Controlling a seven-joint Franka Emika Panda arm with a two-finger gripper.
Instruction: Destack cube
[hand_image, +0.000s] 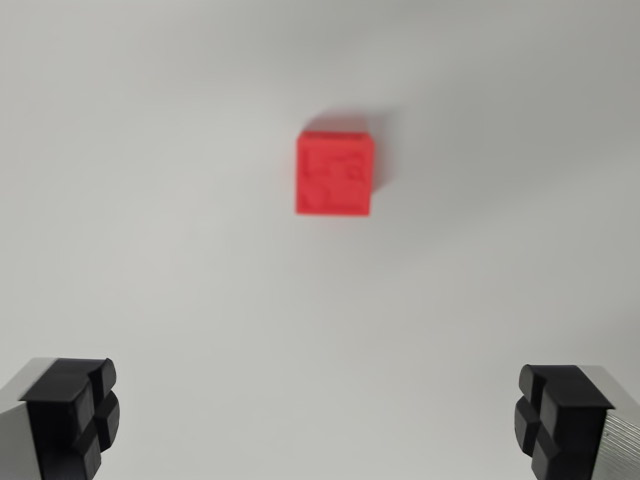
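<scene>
Two black fingertips (75, 415) of my gripper (318, 420) sit wide apart at seven and five o'clock, holding nothing, while the red cube (335, 174) rests on the white table (150, 200) just above centre, toward twelve o'clock, well clear.

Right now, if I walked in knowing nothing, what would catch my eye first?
The bright red cube, sitting alone slightly above the middle of a plain white surface. Whether another cube lies beneath it cannot be told from straight above. Next, the end effector: its two black-tipped fingers stand wide apart in the bottom corners, holding nothing.
</scene>
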